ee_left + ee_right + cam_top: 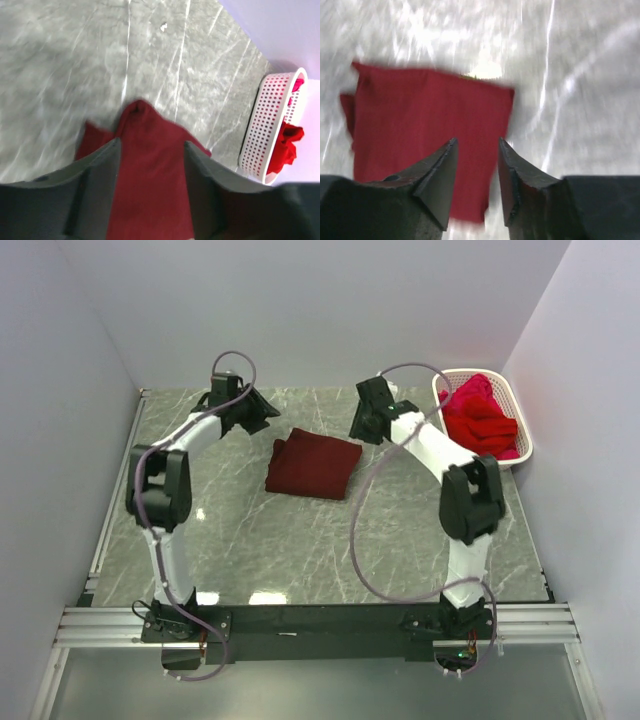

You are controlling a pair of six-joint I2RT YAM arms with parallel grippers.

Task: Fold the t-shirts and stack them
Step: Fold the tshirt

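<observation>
— Grey marbled table (230, 530), pale walls (320, 310) on three sides. So where's the shirt at?

— Dead centre of the top view, that's the maroon shirt (312, 464). It's folded into a chunky rectangle, lying flat and turned a bit off square. One layer pokes out along an edge in both wrist views, so the fold isn't perfectly flush.

— And the rest?

— All the red shirts (480, 418) are bunched up in the basket (526, 440), upper right of the top view, over by the right wall. Well apart from the folded one. The left wrist view catches the basket at its right edge too, with red cloth showing at its mouth.

— Claws pinching anything?

— Nope. The left claw (266, 420) sits just beside the folded shirt's upper left corner and the right claw (360, 428) just beside its upper right corner, both pointed in toward it. Each wrist view shows the fingers spread with a clear gap. The dark cloth you see through the gap is down on the table, not between the pads.

— Touching the cloth at all?

— Nope, neither claw. The wrist views are blurry, and from above the fingertips sit close to the corners but they're well above the cloth.
</observation>
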